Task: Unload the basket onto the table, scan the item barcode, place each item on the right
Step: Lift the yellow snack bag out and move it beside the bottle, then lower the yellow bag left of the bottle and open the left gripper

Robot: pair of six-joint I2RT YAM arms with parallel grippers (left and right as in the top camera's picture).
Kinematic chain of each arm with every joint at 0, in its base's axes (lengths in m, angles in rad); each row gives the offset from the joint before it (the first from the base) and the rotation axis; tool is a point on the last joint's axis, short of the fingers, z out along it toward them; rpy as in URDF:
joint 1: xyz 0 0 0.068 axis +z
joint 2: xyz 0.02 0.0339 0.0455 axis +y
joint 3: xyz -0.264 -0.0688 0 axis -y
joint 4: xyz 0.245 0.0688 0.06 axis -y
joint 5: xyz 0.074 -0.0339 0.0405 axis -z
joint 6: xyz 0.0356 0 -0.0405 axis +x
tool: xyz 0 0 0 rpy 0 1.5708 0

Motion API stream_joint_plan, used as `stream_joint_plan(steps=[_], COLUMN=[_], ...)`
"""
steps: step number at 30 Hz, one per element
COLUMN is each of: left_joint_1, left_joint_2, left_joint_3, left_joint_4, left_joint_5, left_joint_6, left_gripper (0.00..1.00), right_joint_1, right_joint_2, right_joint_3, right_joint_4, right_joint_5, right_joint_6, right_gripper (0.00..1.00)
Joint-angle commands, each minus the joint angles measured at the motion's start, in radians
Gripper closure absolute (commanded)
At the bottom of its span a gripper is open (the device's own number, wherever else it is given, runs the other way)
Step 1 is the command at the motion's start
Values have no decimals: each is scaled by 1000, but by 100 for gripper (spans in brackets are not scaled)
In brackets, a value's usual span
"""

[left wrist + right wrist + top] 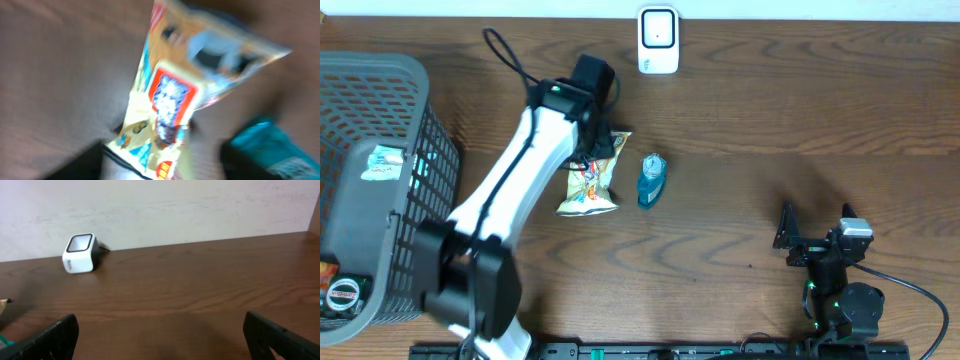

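The item, a yellow snack bag (590,186), lies on the wooden table, and a small blue bottle (651,180) lies just right of it. My left gripper (601,150) hangs over the bag's far end. The left wrist view is blurred. There the bag (170,95) fills the middle, its lower end between my dark fingers (85,162). A gap shows on the right side, so the left gripper (160,167) is open. The white barcode scanner (658,40) stands at the back edge. My right gripper (816,224) rests open and empty at the front right.
A grey mesh basket (380,80) with several packaged goods stands at the left edge. In the right wrist view the scanner (80,253) is far to the upper left against the wall. The blue bottle (272,147) lies close to the right of my left fingers.
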Motion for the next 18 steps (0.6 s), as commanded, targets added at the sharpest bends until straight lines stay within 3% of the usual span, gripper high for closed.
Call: stream_joint_plan(steps=[1, 9, 18], left_joint_1=[4, 10, 10], left_joint_2=[-78, -35, 60], left_joint_3=[32, -71, -260], left_joint_4=[22, 74, 229], left_joint_5=[-29, -14, 193], left_joint_6=[-42, -152, -182], left_gripper=[92, 93, 92], right_joint_1=[20, 20, 20], right_joint_2=[-5, -5, -5], right_joint_3=[-1, -1, -1], right_joint_4=[-4, -4, -4], right_joint_5=[8, 8, 8], right_joint_6=[-9, -9, -9], right_gripper=[1, 1, 1])
